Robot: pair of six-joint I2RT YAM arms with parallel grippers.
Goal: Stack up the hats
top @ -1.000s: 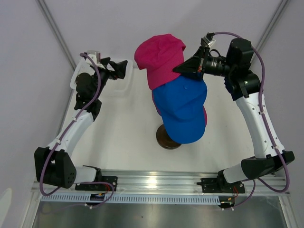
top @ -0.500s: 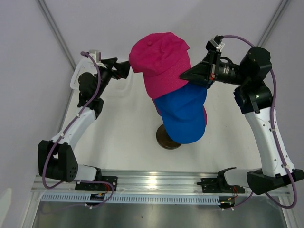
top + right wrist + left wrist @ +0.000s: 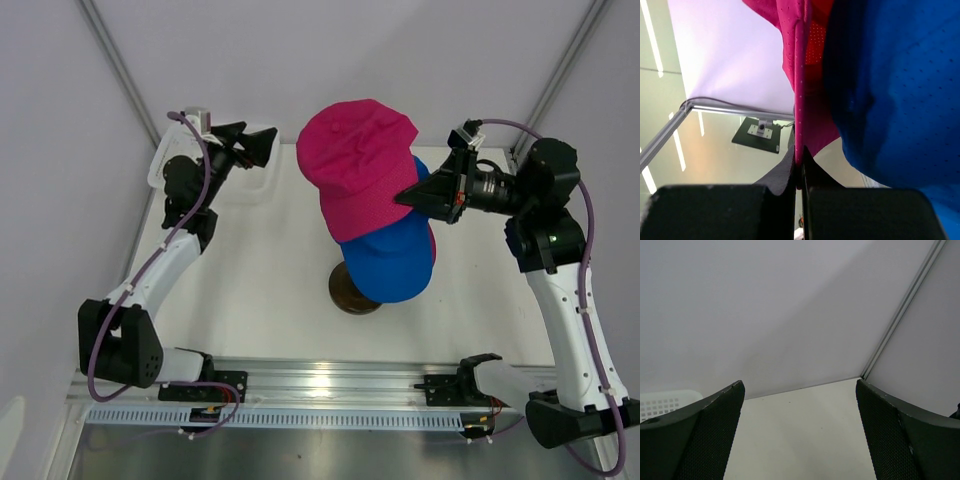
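Two hats show plainly: one pink cap (image 3: pixel 365 160) and one blue cap (image 3: pixel 392 262). We also note a magenta sliver (image 3: pixel 432 240) at the blue cap's right edge; whether it is a third hat we cannot tell. The pink cap hangs over the blue cap's far half, and contact between them is unclear. Whatever bears the blue cap is hidden; only one dark round base (image 3: pixel 350 292) shows on the table (image 3: pixel 260 260). Of two grippers, the right gripper (image 3: pixel 799 162) has its jaws pinched together on the pink cap's thin edge. The left gripper (image 3: pixel 800 385), at far left, holds nothing, jaws wide apart. One white mesh basket (image 3: pixel 660 401) is cut off behind a left finger.
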